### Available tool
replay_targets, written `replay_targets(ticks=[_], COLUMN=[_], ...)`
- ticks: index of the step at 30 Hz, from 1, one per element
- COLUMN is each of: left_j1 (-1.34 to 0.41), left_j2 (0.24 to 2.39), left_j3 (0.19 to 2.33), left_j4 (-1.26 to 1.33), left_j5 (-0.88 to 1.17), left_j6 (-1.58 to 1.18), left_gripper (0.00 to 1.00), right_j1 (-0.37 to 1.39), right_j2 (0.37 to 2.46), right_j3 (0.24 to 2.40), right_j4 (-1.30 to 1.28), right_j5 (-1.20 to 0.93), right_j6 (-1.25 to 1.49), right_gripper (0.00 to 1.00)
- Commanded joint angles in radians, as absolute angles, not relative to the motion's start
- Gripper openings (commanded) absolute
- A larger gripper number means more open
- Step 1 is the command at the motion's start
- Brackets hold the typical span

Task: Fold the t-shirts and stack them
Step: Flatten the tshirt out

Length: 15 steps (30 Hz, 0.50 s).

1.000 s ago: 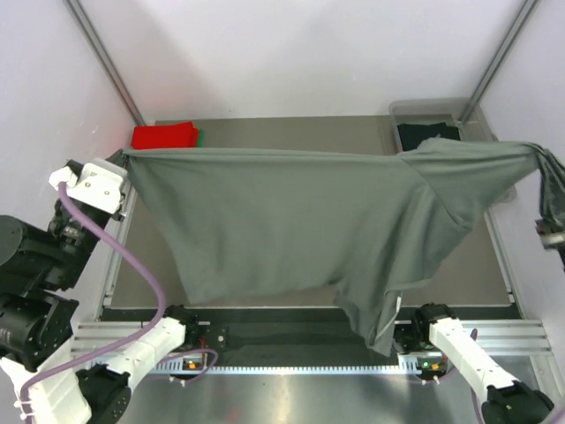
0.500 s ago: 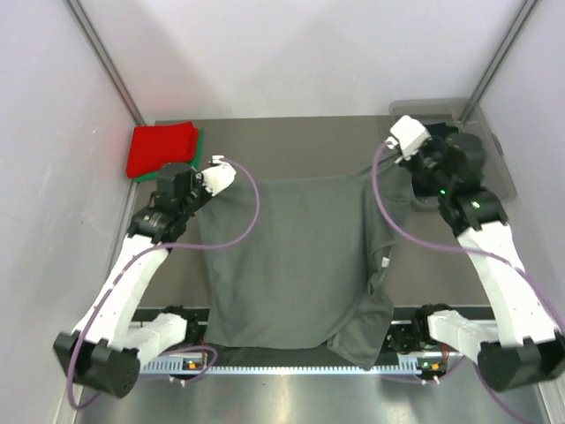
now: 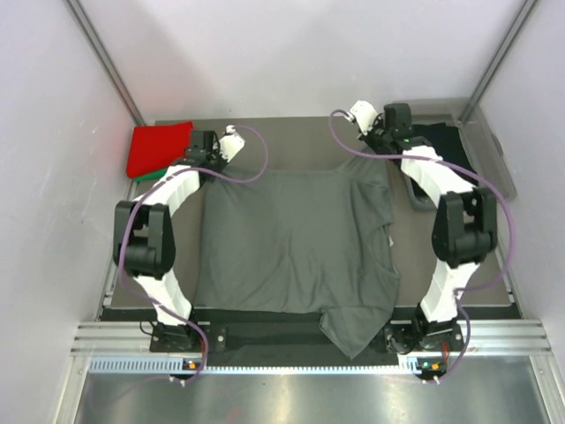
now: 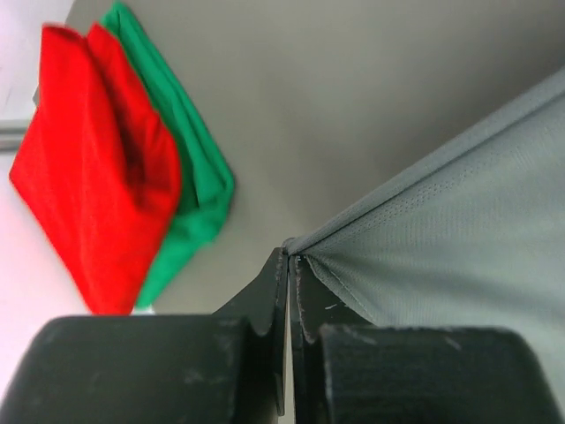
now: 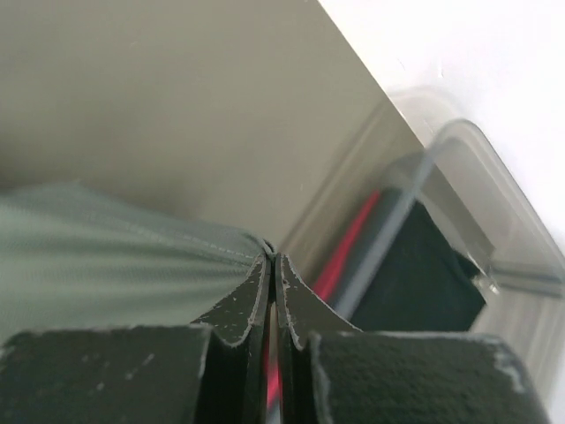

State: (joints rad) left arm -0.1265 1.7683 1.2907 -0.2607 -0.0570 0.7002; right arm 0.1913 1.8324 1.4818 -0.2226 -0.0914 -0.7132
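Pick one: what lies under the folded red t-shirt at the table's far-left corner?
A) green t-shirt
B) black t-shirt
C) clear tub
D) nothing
A: the left wrist view shows a green t-shirt sticking out from beneath the red t-shirt.

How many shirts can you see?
4. A grey shirt lies spread on the table. A red shirt sits folded at the far left on a green shirt. A black shirt is in the clear tub. More could be hidden there.
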Motion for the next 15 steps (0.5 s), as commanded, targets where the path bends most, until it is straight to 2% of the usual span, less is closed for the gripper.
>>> replay_targets(ticks=[1,9,15], left_j1=[-0.121,-0.118,-0.115], left_j2=[1.857,2.022,2.075], left_j3=[1.417,1.551,1.601], left_j4=[-0.126,-0.041,-0.008], left_j5=[-0.089,-0.186,-0.213], left_j6=[0.647,0.618,0.607], left_gripper=[0.0,0.0,0.0], right_j1=[0.175,0.176,0.175], right_j2=[1.946,2.224,2.341], right_j3=[1.626,1.925,2.106], right_j4=[-0.104,-0.078,-0.068], right_j5=[-0.054,-0.008,0.015], right_j6=[-0.667,-0.624,-0.611], right_gripper=[0.0,0.0,0.0])
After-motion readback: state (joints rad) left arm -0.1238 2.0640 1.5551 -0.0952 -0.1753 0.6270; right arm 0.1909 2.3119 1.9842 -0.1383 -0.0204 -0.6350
